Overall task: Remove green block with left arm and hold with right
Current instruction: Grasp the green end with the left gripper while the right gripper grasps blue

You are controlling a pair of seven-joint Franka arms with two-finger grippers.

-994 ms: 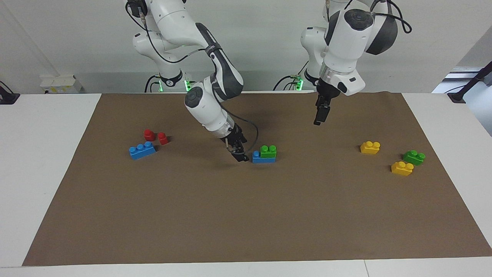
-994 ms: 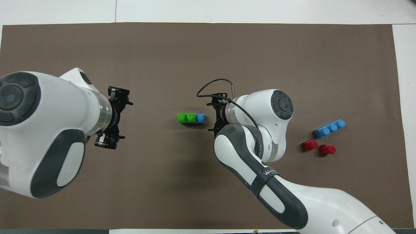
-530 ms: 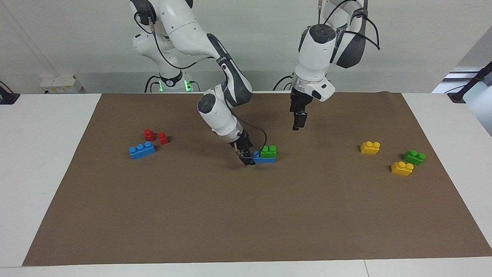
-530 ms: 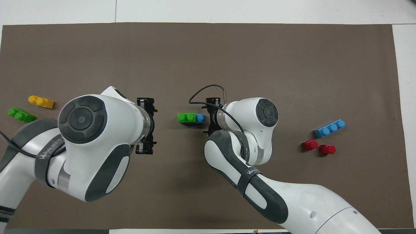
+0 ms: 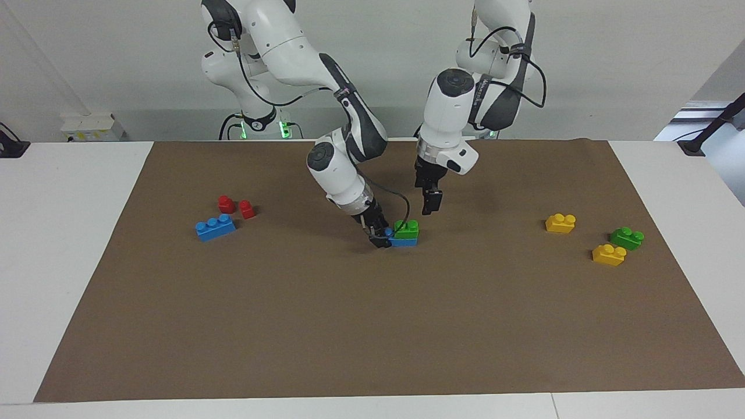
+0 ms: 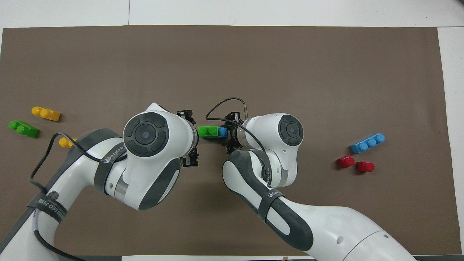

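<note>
The green block (image 5: pixel 405 228) sits on top of a short blue brick (image 5: pixel 407 241) in the middle of the brown mat (image 5: pixel 372 326). It also shows in the overhead view (image 6: pixel 207 131), with the blue brick's bare end (image 6: pixel 222 132) sticking out beside it. My right gripper (image 5: pixel 381 239) is low at the mat, at that bare end of the blue brick, toward the right arm's end of the table; it also shows in the overhead view (image 6: pixel 229 132). My left gripper (image 5: pixel 430 207) hangs in the air over the mat, just beside the green block; it also shows in the overhead view (image 6: pixel 194 138).
A blue three-stud brick (image 5: pixel 215 227) and two red pieces (image 5: pixel 236 206) lie toward the right arm's end. Two yellow bricks (image 5: pixel 560 223) (image 5: pixel 609 254) and a second green brick (image 5: pixel 627 237) lie toward the left arm's end.
My right gripper has slid up to the blue brick's end. My left gripper has swung in from the left arm's end of the table and come down beside the green block.
</note>
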